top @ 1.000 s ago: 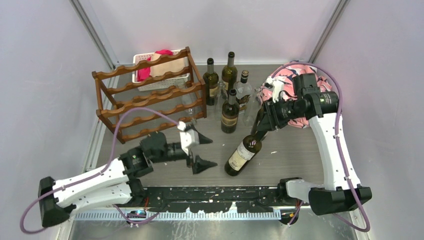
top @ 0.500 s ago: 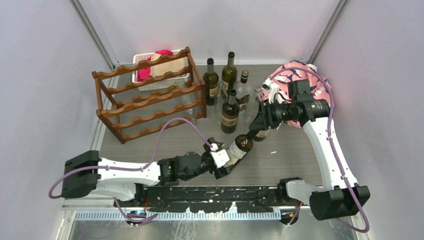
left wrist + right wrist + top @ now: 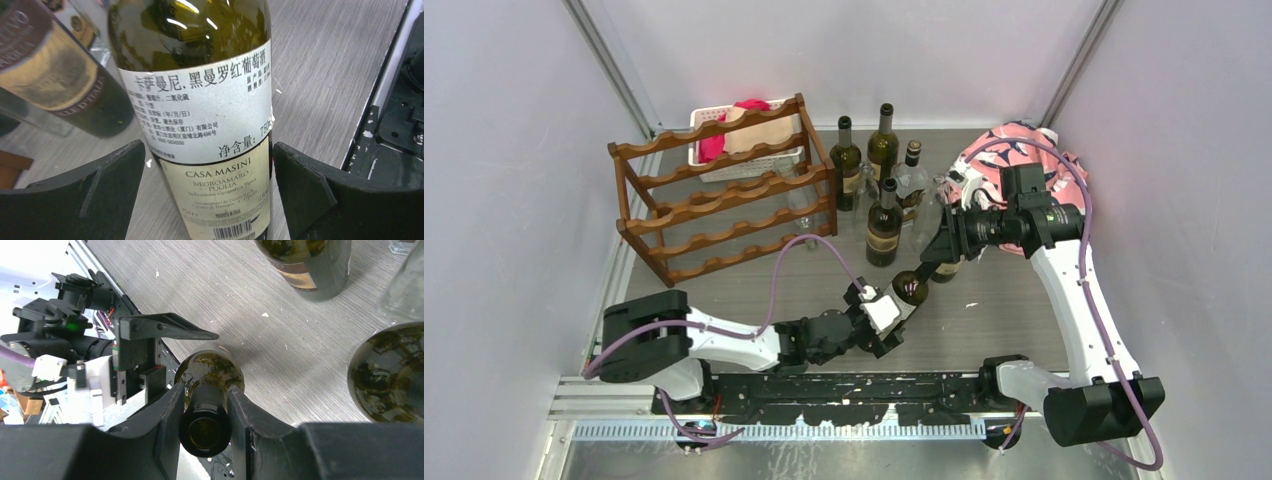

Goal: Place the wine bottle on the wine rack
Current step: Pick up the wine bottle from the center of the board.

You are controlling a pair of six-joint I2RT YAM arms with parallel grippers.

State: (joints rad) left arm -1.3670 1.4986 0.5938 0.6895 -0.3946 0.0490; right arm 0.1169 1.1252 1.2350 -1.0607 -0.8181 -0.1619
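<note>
A dark green wine bottle (image 3: 911, 288) with a cream and white label (image 3: 210, 150) leans over the grey table, right of centre. My right gripper (image 3: 939, 262) is shut on the bottle's neck, and the neck fills the space between its jaws (image 3: 206, 392). My left gripper (image 3: 886, 322) is open around the bottle's lower body. In the left wrist view its two black fingers stand on either side of the label (image 3: 208, 147), with a narrow gap on each side. The reddish-brown wine rack (image 3: 724, 190) stands at the back left with a clear bottle lying in it.
Several upright bottles, dark and clear, stand at the back centre (image 3: 884, 225), close behind the held one (image 3: 300, 265). A white basket (image 3: 709, 125) with cloths sits behind the rack. A pink patterned cloth (image 3: 1014, 150) lies at the back right.
My left arm has swung right and come down, and its jaws have widened until they straddle the bottle's body. My right gripper has kept the neck and shifted the bottle slightly to the left.
</note>
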